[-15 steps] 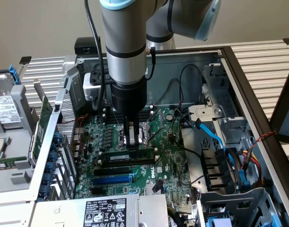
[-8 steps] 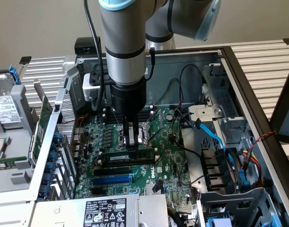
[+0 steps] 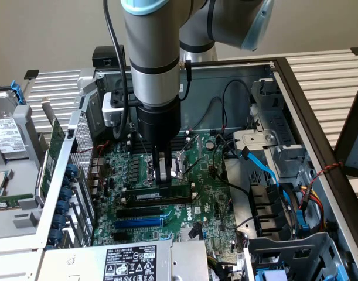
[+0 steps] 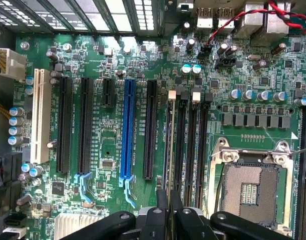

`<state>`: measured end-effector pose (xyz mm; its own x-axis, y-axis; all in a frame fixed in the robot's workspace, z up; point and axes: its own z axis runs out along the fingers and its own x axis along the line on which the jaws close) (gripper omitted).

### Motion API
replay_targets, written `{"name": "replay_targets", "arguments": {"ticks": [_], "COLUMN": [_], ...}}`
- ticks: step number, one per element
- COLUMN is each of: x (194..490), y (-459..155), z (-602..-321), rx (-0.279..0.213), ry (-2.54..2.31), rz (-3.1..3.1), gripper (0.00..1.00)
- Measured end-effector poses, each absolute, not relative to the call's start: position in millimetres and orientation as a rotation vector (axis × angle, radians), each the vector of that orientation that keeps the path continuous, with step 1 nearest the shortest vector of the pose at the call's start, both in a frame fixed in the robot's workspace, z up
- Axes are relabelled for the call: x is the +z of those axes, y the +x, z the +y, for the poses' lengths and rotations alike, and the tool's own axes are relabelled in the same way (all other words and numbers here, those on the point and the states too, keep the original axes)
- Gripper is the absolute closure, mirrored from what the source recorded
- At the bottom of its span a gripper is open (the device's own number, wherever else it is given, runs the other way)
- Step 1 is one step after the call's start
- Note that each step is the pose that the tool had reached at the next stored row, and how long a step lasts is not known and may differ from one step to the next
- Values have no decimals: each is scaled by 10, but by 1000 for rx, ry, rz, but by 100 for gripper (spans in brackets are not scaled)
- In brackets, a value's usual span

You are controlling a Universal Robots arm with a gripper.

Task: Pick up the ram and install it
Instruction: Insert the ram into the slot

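Open computer case [image 3: 319, 146] lying on its side, motherboard [image 3: 211, 202] exposed in the middle of the frame. The arm [image 3: 155, 58] comes down from the top centre of the exterior view, and the gripper [image 3: 163, 177] stands just above the board's centre. Its two fingers are drawn nearly together and pinch the ram [image 3: 148, 194] from both flat sides, near the stick's upper edge. The ram sits on its long edge, level, running from left of centre to just right of centre in the exterior view, with its white label strip facing the camera. It stands directly over a black memory slot [image 3: 155, 201]; whether it is pressed fully home cannot be told. In the wrist view the ram [image 4: 168, 150] shows edge-on as a thin line running out from between the closed fingers of the gripper [image 4: 169, 212], aligned with the memory slot that lies farthest from the CPU socket [image 4: 250, 192] and next to a long black expansion slot [image 4: 150, 130]. The three neighbouring memory slots [image 4: 193, 145] are bare. In the exterior view the CPU socket [image 3: 177, 165] lies just behind the fingers, a blue expansion slot [image 3: 140, 223] lies below the ram toward the lower centre, and a labelled metal box [image 3: 129, 262] occupies the bottom edge. A blue cable [image 3: 266, 170] curves through the right half of the case.
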<state>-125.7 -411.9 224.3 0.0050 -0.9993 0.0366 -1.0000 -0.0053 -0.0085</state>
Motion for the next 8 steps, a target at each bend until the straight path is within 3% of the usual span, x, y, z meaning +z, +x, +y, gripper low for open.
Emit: {"name": "replay_targets", "arguments": {"ticks": [4,5,6,8], "x": [2244,2252,2259,2284], "y": [-1258,-1258,-1257,-1258], "z": [-4119,-4119,-4118,-4119], "rx": [46,38,27,8], "ry": [2211,2208,2203,2195], "rz": [-2200,-2197,-2191,-2182], "gripper": [84,84,78,78]}}
